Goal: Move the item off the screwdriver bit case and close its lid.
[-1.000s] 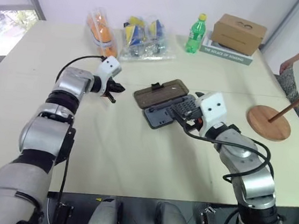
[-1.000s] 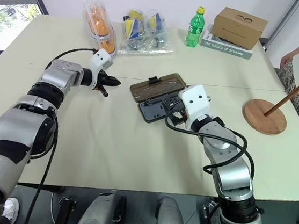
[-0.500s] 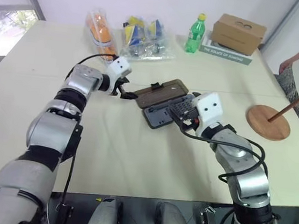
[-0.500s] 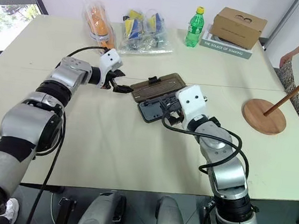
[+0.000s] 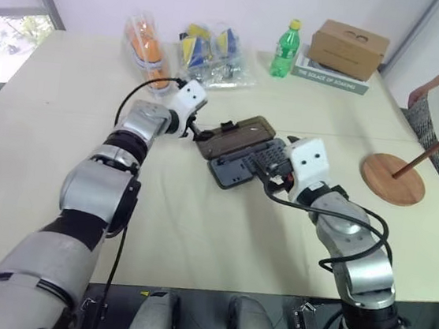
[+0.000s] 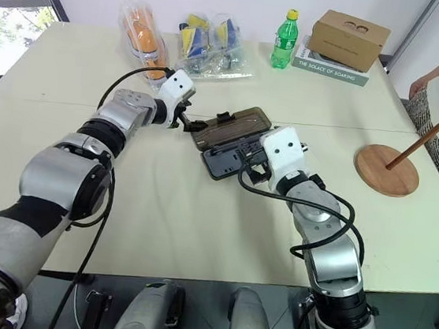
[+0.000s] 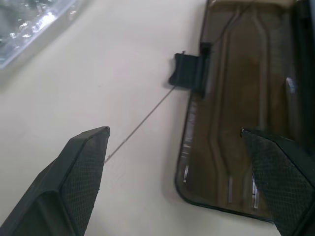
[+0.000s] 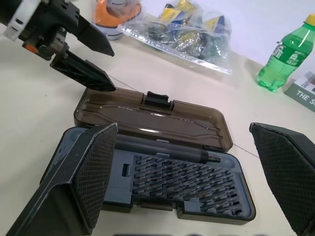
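1. Screwdriver bit case point(image 8: 162, 191) lies open mid-surface point(image 5: 197, 225), a flat dark box with rounded corners whose grey-blue tray holds rows of small bits.
2. Its lid point(image 8: 152, 118), smoky brown and translucent, lies flat behind the tray, a small black clip point(image 7: 189, 73) on its long outer edge.
3. The left claw point(image 6: 186, 121), jaws spread wide, points at the lid's left corner, holding nothing.
4. The right claw point(image 5: 263, 163) hovers over the tray's right end, fingers wide apart and empty.
5. The reddish-brown wooden stand point(image 5: 393, 179) rests on its round disc near the surface's right edge, well apart from the case, its thin rod slanting up.
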{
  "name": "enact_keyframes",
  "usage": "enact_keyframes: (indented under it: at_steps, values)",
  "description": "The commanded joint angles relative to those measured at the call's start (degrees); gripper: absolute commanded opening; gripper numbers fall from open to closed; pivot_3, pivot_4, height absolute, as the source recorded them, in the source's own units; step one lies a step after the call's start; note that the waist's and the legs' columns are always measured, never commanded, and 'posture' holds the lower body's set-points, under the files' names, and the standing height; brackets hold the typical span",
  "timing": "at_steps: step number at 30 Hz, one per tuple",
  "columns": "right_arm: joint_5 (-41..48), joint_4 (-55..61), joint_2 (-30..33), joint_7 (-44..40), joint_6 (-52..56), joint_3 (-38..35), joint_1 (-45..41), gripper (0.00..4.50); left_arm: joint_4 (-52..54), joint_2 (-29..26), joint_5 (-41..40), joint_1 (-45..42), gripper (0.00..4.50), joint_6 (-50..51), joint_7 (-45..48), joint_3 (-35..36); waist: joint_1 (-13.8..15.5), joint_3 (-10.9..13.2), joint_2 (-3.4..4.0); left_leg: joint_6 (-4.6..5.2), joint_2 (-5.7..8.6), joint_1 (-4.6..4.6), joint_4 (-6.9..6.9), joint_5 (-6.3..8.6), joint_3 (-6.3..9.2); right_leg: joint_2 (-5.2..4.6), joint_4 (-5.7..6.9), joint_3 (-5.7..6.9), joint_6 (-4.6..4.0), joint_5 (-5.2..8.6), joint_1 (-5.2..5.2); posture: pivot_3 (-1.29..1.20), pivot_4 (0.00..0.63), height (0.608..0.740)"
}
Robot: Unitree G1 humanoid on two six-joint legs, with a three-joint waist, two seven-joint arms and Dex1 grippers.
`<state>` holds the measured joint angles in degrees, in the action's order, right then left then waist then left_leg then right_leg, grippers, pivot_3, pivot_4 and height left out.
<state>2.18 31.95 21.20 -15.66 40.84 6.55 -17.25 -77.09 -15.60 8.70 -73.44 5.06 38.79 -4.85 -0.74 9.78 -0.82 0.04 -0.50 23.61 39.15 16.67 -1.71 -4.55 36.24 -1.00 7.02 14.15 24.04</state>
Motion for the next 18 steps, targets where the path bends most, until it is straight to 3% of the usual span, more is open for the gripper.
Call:
enact_keyframes:
  at_steps: [1,10,13,18]
  values:
    - [-0.46,3.40,-0.28,0.53,0.08,-0.54,0.10,4.50,-0.14,0.09,1.17,0.42,4.43,-1.27,-2.11,0.27,0.02,0.00,0.00,0.00,0.00,0.00,0.00,0.00,0.00,0.00,0.00,0.00,0.00,0.00,0.00,0.00,0.150,0.740]
    - [-0.67,5.01,-0.25,1.01,1.49,-0.79,0.83,4.50,-0.53,0.92,1.72,1.81,4.43,-1.01,-2.98,0.54,0.06,0.00,0.00,0.00,0.01,0.00,0.00,0.00,-0.01,0.00,0.00,0.01,0.00,0.00,-0.02,0.00,0.150,0.740]
    - [-0.74,5.10,-0.13,1.02,1.78,-0.92,0.78,4.50,-0.58,1.20,1.63,2.01,3.64,-0.99,-3.03,0.77,0.06,0.00,0.00,0.00,0.01,0.00,0.00,0.00,-0.01,0.00,0.00,0.00,0.00,0.00,-0.02,0.00,0.150,0.740]
    - [-0.97,5.69,0.00,0.98,2.41,-1.19,0.86,4.50,-0.69,1.32,1.77,2.58,1.13,-0.78,-3.05,0.89,-0.26,0.00,0.00,0.00,0.01,-0.02,0.00,0.00,-0.01,0.01,0.01,0.00,0.00,0.00,-0.02,0.00,0.150,0.740]
